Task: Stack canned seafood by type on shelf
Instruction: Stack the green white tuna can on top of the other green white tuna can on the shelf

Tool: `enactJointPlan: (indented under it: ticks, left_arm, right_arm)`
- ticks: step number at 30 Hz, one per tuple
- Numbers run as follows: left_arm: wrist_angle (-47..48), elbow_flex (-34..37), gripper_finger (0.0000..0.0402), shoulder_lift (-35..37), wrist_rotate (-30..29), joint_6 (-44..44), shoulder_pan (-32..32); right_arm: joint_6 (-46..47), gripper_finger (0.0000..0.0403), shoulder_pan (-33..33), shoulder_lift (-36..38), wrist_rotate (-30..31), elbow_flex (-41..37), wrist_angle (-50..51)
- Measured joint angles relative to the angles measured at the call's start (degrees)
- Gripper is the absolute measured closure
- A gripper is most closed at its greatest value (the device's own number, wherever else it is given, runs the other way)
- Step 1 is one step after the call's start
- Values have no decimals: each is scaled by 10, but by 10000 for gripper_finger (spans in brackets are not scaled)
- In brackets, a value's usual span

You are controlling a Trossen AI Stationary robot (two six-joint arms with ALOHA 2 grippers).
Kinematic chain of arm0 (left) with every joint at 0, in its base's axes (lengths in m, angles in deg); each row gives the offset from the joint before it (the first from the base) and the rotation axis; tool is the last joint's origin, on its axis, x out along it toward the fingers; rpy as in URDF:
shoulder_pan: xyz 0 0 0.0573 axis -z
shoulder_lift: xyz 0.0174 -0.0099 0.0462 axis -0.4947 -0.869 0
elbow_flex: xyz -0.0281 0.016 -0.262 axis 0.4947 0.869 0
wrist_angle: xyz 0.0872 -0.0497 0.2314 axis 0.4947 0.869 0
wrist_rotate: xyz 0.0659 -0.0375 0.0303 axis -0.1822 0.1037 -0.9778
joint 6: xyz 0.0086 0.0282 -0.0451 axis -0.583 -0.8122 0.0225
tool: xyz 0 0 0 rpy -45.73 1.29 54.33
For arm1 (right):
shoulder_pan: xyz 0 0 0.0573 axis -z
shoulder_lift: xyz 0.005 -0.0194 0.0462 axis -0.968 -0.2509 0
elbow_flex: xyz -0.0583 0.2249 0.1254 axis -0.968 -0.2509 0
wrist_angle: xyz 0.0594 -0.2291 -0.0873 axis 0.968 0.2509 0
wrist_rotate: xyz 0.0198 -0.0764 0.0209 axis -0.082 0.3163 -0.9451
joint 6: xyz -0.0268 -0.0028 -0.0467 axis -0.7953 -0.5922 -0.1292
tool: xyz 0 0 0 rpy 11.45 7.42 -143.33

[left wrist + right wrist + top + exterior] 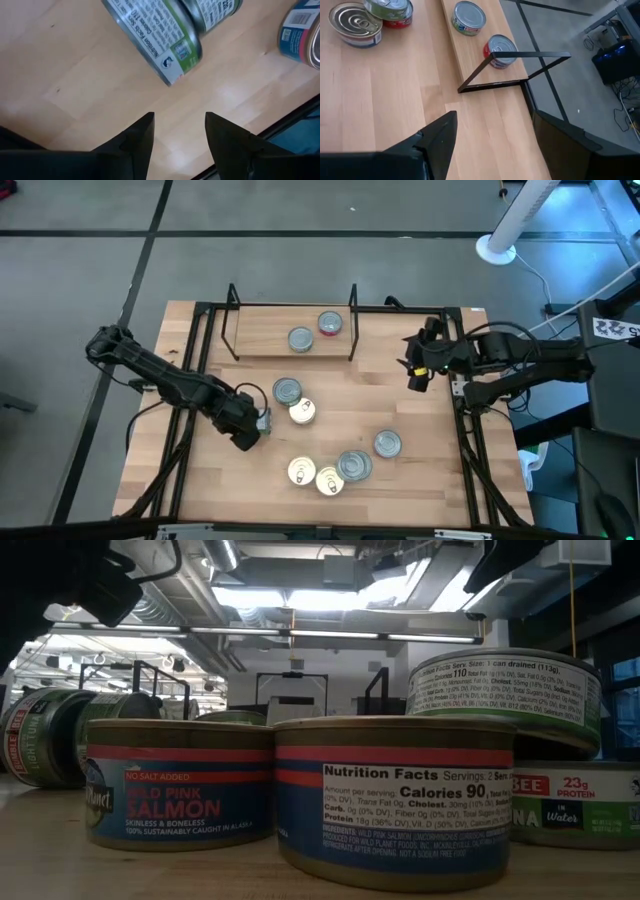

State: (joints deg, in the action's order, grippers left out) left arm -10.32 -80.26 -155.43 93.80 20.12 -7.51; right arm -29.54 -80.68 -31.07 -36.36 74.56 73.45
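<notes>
Left gripper [236,434], seen from above, sits low over the table [420,480] with its fingers parted and nothing between them, just beside two touching tins, a silver-lidded one [287,391] and a gold-lidded one [302,411]. Relative to the shelf [265,330], these tins lie just in front of it; two more, a silver tin [300,339] and a red-sided tin [330,324], stand on its board. Right gripper [418,376] hovers off the shelf's right upright, fingers spread, holding nothing. Well in front of the shelf lie five further tins [340,466].

Low view: a salmon tin [178,783] and its neighbour [394,802] fill the foreground; another tin [505,698] rests tilted on a can behind them.

Left wrist view: the fingers [137,140] stand apart over bare wood, a green-labelled tin [155,35] ahead of them.

Right wrist view: the parted fingers [437,137] face the shelf, where both tins stand.
</notes>
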Motion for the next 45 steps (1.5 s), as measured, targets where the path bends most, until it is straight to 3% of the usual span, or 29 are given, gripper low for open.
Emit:
enactJointPlan:
  ticks: [7, 16, 20, 37, 45]
  left_arm:
    - [2, 0, 223, -1, 4, 0, -2]
    - [-1, 0, 143, -1, 15, 13, -18]
    - [-1, 0, 125, -1, 2, 15, -24]
    - [-13, 0, 121, -1, -64, 64, -28]
    - [-13, 0, 121, -42, -68, 73, -28]
  right_arm:
    - [2, 143, 0, 15, 0, 0, 2]
    - [2, 143, 0, 17, 0, 0, 4]
    - [2, 143, 0, 17, 0, 0, 4]
    - [2, 143, 0, 17, -30, 0, 4]
    - [1, 143, 0, 17, -30, 0, 4]
